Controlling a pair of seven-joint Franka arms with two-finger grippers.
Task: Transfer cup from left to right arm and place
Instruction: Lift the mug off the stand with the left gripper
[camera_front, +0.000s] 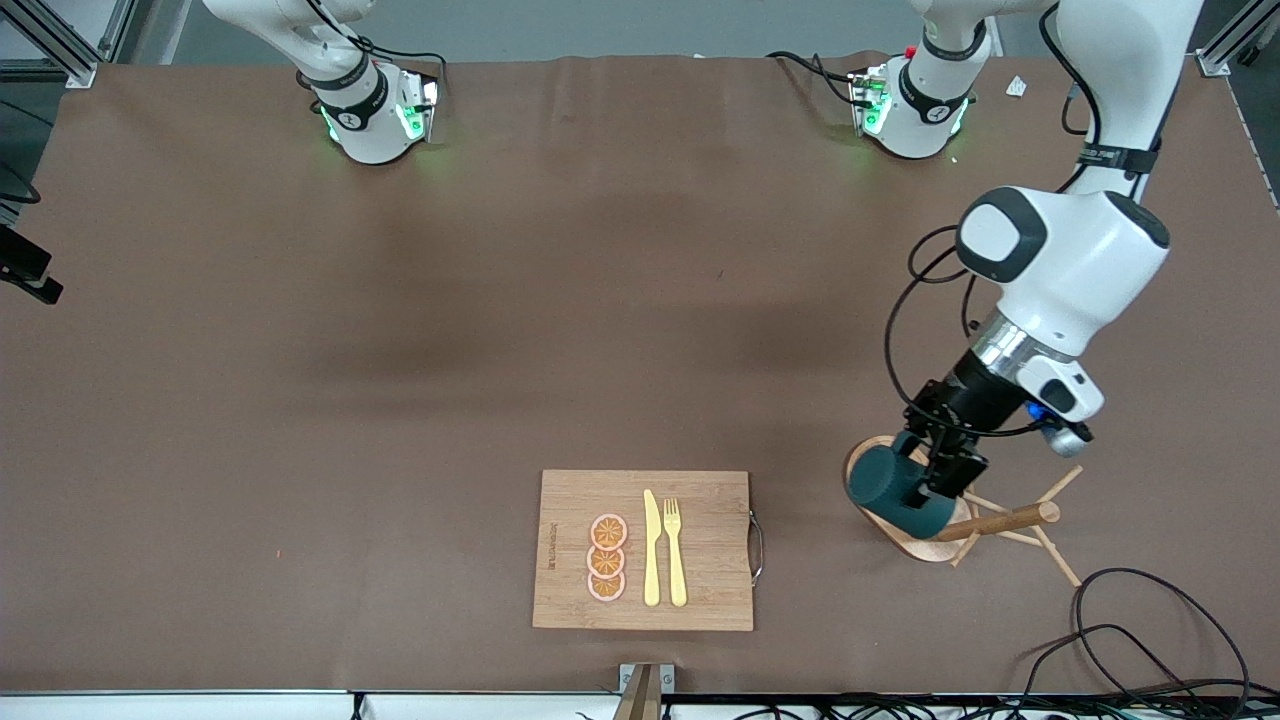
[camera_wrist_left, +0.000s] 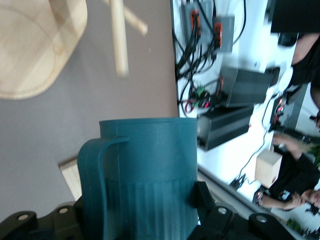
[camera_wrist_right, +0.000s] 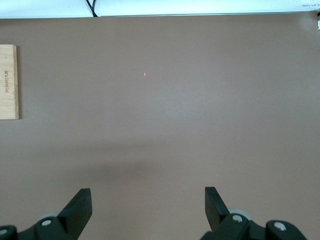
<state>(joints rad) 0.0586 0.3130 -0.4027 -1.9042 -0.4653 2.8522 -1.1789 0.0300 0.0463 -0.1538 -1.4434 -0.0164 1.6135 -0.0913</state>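
The dark teal cup is held on its side high above the table, in the front view before the round base of the wooden peg rack, at the left arm's end of the table. My left gripper is shut on it. In the left wrist view the cup fills the space between the jaws, its loop handle to one side, and my left gripper clamps its body. One black finger shows against the cup wall. My right gripper stands open over bare brown table, nothing between its fingers; the front view does not show it.
A wooden cutting board with a yellow knife, a fork and orange slices lies near the front edge. The rack's pegs stick out beside the cup. Black cables lie at the front corner.
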